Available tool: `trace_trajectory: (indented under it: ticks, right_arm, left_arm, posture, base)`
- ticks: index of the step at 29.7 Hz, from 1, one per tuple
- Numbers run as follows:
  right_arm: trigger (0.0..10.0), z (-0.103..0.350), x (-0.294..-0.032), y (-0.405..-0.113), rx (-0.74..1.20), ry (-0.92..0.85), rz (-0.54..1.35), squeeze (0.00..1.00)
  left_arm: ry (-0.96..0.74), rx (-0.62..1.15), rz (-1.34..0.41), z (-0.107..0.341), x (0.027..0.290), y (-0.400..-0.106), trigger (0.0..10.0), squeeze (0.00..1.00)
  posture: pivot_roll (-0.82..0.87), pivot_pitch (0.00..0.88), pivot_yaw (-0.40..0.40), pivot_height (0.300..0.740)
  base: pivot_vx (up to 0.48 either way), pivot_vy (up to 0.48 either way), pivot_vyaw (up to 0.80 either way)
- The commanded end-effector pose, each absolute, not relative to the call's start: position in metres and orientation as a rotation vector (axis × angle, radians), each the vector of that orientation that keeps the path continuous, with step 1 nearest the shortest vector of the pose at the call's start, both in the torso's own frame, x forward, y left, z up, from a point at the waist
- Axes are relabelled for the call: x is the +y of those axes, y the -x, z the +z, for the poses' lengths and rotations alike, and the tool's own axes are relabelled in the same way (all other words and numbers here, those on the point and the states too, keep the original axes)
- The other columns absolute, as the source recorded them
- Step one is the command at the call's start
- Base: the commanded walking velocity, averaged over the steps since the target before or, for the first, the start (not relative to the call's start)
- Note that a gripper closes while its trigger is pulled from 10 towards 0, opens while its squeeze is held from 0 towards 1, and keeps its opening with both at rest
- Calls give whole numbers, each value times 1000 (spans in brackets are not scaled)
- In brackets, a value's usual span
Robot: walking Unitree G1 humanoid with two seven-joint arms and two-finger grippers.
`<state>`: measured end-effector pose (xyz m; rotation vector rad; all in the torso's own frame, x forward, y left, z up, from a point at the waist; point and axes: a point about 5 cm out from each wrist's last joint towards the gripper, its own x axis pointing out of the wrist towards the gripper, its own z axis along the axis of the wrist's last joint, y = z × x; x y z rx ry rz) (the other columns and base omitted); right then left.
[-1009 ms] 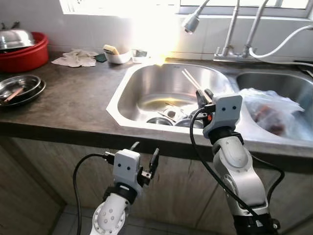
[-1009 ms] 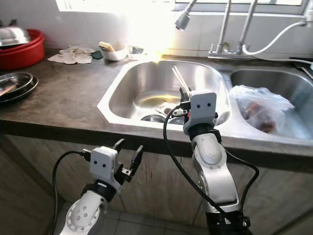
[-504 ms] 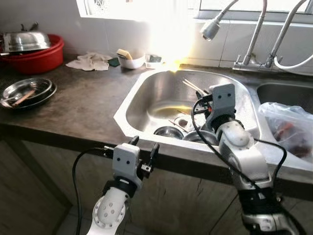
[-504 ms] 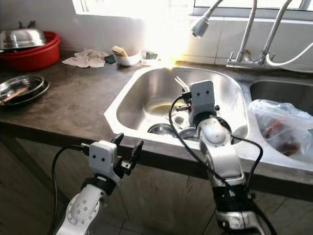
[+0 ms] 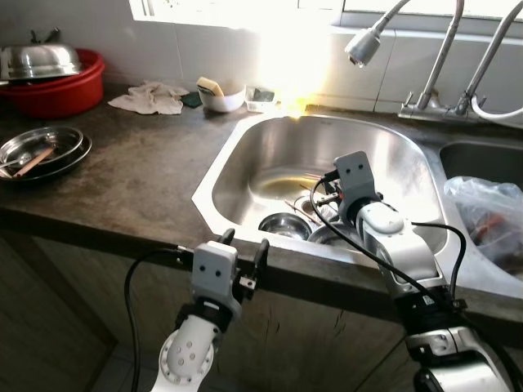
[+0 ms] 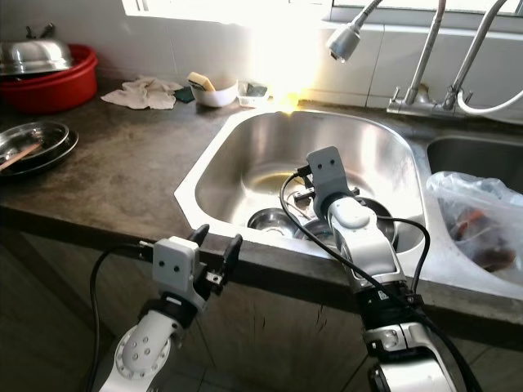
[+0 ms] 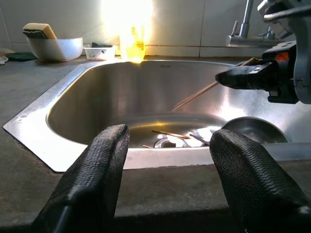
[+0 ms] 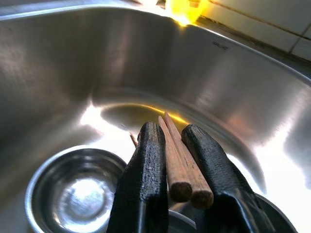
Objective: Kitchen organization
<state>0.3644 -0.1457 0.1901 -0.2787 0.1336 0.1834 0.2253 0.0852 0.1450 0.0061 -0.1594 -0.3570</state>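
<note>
Now, scene: a steel sink (image 5: 237, 151) set in a dark countertop (image 5: 139, 175), with the robot standing at its front edge.
Right gripper: the right gripper (image 8: 176, 160) is down inside the basin, its two black fingers (image 8: 146, 174) clamped on a pair of wooden chopsticks (image 8: 176, 160) that lie side by side between them.
What changed: a second ago that gripper was higher, near the basin's rim, with the chopsticks angled up toward the faucet; it has since dropped lower and closer to the dishes on the basin floor. The whole picture has also shifted, so the head has moved too.
Chopsticks now: in the left wrist view the sticks (image 7: 194, 96) slant from the gripper down toward the basin floor; whether the tips touch it I cannot tell.
Basin contents: a small steel bowl (image 5: 284, 224) and a second steel dish (image 6: 377, 222) under the arm, plus a loose chopstick (image 7: 166, 133) near the drain.
Left gripper: the left gripper (image 5: 243, 255) hovers just in front of the counter's front edge, slightly above the countertop's level, fingers spread apart, holding nothing.
Meaning for the task: likely the chopsticks are either being put down among the dishes for washing or gathered with the loose one; the grip looks secure.
Elsewhere: a red basin (image 5: 57, 82) with a steel lid, stacked steel plates (image 5: 37, 151), a rag (image 5: 151, 98), and a plastic bag (image 5: 486, 216) in the neighbouring sink.
</note>
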Motion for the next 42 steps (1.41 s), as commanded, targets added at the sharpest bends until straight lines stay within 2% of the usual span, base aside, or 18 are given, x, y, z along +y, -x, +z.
trace_trajectory:
  ticks: [1,8,9,10,22,23,24,25,31,35,42]
  right_arm:
    - [10000,191,-148,-368,152,316,169,0]
    - [10000,183,-155,-372,178,344,138,0]
    - [10000,183,-155,-372,175,349,136,94]
    - [10000,182,-155,-371,176,355,131,1000]
    - [10000,172,-151,-359,148,303,120,1000]
    - [10000,172,-149,-357,131,287,118,757]
    - [10000,175,-146,-353,92,270,121,67]
    - [10000,179,-144,-350,51,252,128,0]
    - [10000,193,-143,-339,-81,162,110,0]
    - [10000,209,-138,-319,-213,106,128,0]
    - [10000,216,-140,-289,-336,46,116,0]
  left_arm:
    - [-7,-156,-365,146,83,-223,10000,0]
    - [-4,-151,-366,145,83,-220,10000,0]
    - [-5,-149,-367,145,83,-219,10000,0]
    - [-5,-148,-369,145,82,-218,10000,0]
    - [-1,-146,-362,144,81,-219,10000,0]
    - [-1,-146,-361,145,81,-220,10000,0]
    - [-1,-147,-360,145,82,-220,10000,0]
    - [0,-146,-358,145,82,-220,10000,0]
    - [-3,-145,-353,145,83,-221,10000,0]
    - [-11,-143,-350,144,86,-222,10000,0]
    - [-26,-118,-327,139,89,-222,10000,0]
  posture:
    - [67,78,-42,740]
    - [71,87,-40,740]
    - [74,88,-41,740]
    - [76,91,-43,740]
    - [70,102,-39,740]
    - [70,103,-40,740]
    - [73,104,-41,740]
    - [71,102,-39,740]
    - [70,99,-36,740]
    - [60,92,-32,740]
    - [51,86,-28,740]
  base:
    - [0,0,0]
    - [0,0,0]
    - [0,0,0]
    - [0,0,0]
    - [0,0,0]
    - [0,0,0]
    - [0,0,0]
    - [0,0,0]
    - [0,0,0]
    - [0,0,0]
    - [0,0,0]
